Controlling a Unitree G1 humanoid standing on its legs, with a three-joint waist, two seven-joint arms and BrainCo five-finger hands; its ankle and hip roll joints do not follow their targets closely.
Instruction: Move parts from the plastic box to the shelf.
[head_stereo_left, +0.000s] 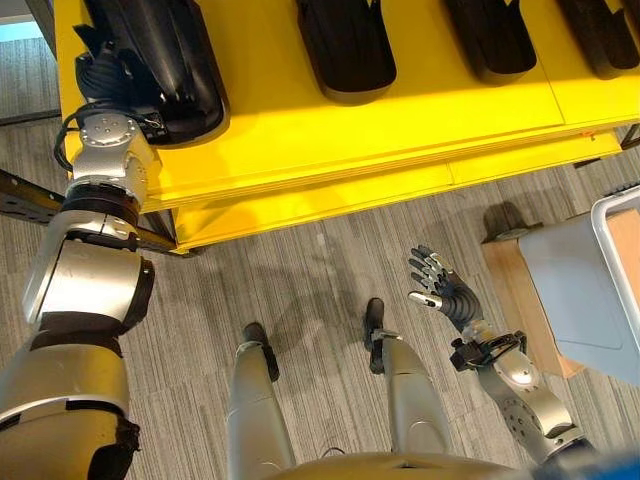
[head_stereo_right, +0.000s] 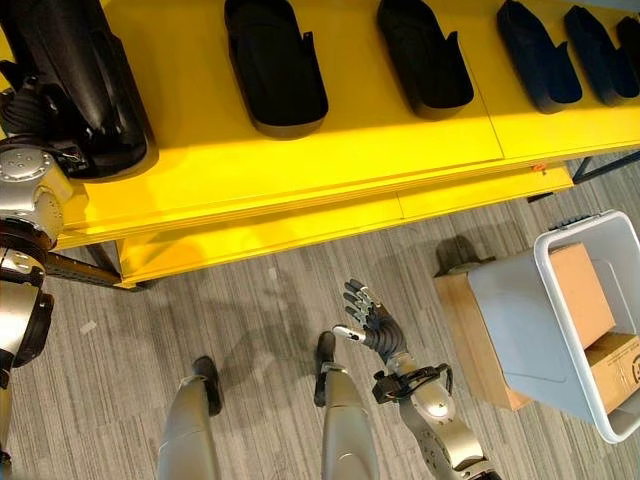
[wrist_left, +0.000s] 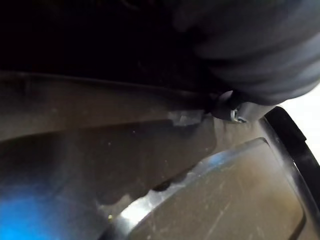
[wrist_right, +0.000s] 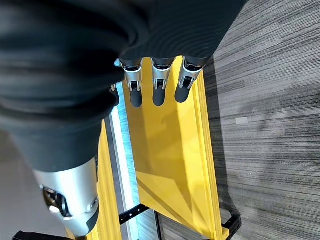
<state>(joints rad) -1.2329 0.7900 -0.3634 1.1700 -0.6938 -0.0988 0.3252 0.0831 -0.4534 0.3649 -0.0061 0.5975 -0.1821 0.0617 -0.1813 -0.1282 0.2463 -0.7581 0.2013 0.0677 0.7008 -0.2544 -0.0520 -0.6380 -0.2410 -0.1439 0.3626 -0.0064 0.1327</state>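
While the left hand (head_stereo_left: 100, 60) is buried in a glossy black part (head_stereo_left: 165, 60) laid lengthwise across the yellow shelf (head_stereo_left: 350, 130), grip unreadable, the right hand (head_stereo_right: 372, 318) is held slack.

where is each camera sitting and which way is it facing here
Left eye view: on the head, looking down at the yellow shelf, black parts on it, left hand at the leftmost part.
Right eye view: same spot, slightly offset; right hand open over the floor, plastic box beside it.
Left wrist view: on the left wrist, pressed close against a dark surface.
Right wrist view: on the right wrist, looking past its straight fingers at the shelf.
Shared: both eyes and the right wrist see the shelf.
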